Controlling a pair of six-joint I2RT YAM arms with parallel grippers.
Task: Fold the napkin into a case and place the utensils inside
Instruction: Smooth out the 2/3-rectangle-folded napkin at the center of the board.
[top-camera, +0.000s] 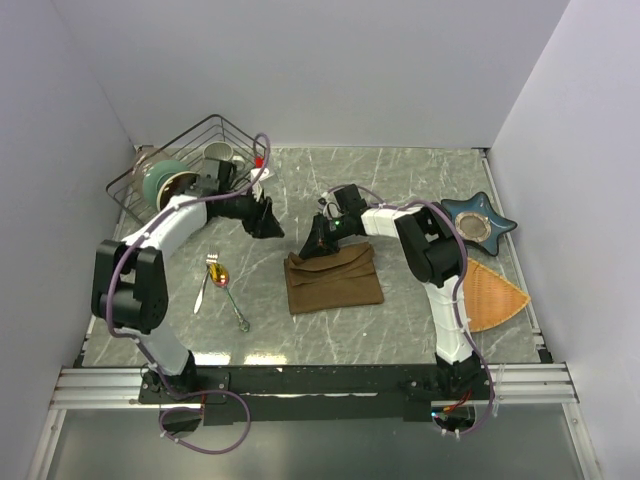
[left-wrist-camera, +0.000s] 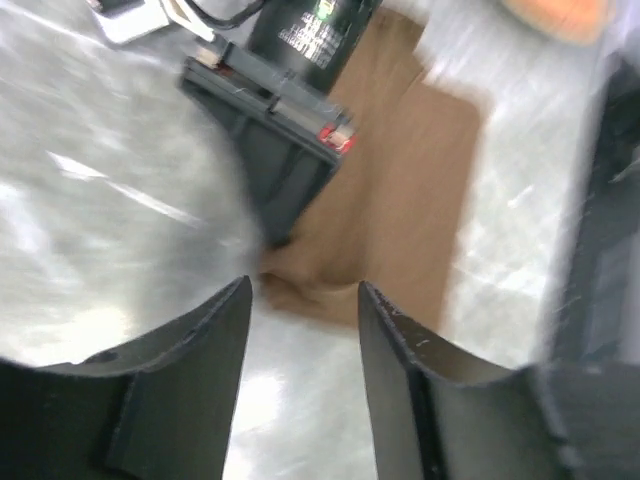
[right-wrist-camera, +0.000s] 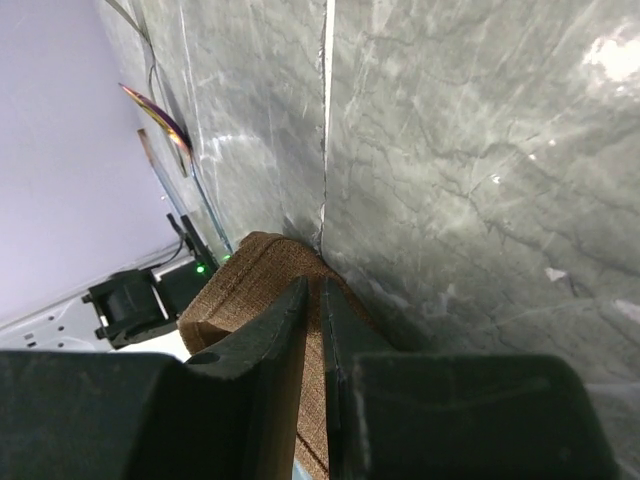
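The dark-brown napkin (top-camera: 335, 280) lies folded into a rough rectangle mid-table. My right gripper (top-camera: 318, 240) is at its far-left corner, and in the right wrist view its gripper (right-wrist-camera: 312, 290) is shut on a raised fold of the napkin (right-wrist-camera: 240, 290). My left gripper (top-camera: 270, 225) hovers just left of that corner. Its jaws (left-wrist-camera: 303, 285) stand open with nothing between them, the napkin (left-wrist-camera: 400, 170) ahead. The utensils lie left of the cloth: a fork (top-camera: 206, 282) and a spoon with a gold bowl (top-camera: 222, 274).
A black wire basket (top-camera: 150, 165) with a mug and a bowl stands at the far left. A blue star-shaped dish (top-camera: 478, 222) and an orange woven fan mat (top-camera: 495, 295) lie at the right. Grey walls enclose three sides.
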